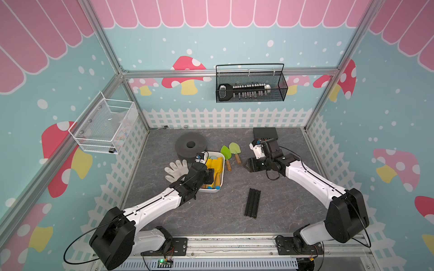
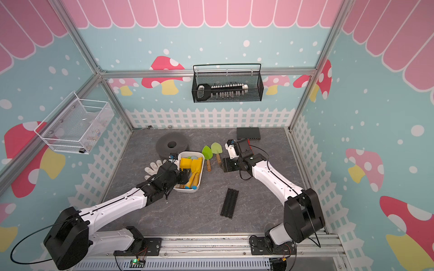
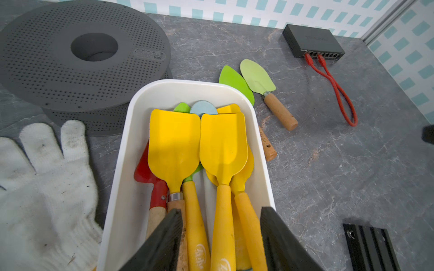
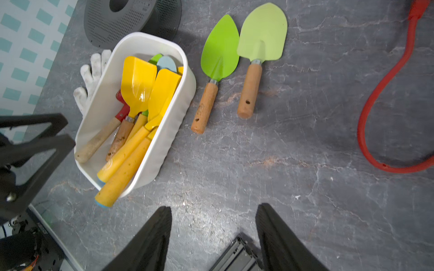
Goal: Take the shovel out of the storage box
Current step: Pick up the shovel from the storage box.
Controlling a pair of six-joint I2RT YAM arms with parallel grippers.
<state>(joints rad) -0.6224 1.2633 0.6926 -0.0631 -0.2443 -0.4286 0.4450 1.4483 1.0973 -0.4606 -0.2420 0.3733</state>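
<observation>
The storage box (image 3: 128, 169) sits on the grey surface (image 4: 258, 152). By blade colour it holds six shovels. On top lie a wooden-handled yellow shovel (image 3: 173, 145) and an all-yellow shovel (image 3: 223, 145). Under them are a third yellow blade (image 3: 250, 162), one red shovel (image 3: 143, 169), one green blade (image 3: 182, 108) and one pale blue blade (image 3: 203, 108).

The left hand (image 3: 220, 211) hangs over the box's handle end. Its fingers are spread wide either side of the yellow handles and grip nothing. The right hand (image 4: 215, 207) is off the box's right-arm side, equally open, with bare surface between its fingers.

Two shovels lie outside the box, along its right-arm wall: a bright green shovel (image 4: 219, 51) just beside it, then a pale green shovel (image 4: 263, 35). One white glove (image 3: 47, 183) lies along the box's opposite wall. One grey perforated spool (image 3: 58, 70) stands at its blade end. One black bar (image 1: 252, 203) lies apart from its handle end.

The left wrist view shows one black switch (image 3: 312, 40) with both plugs of the red cable (image 3: 338, 93) in it; the right wrist view leaves the switch out. That view instead shows a blue end cap (image 4: 102, 204) overhanging the box rim. Only the top views show one black mesh basket (image 1: 250, 89) and one white wire basket (image 1: 105, 126) on the walls.
</observation>
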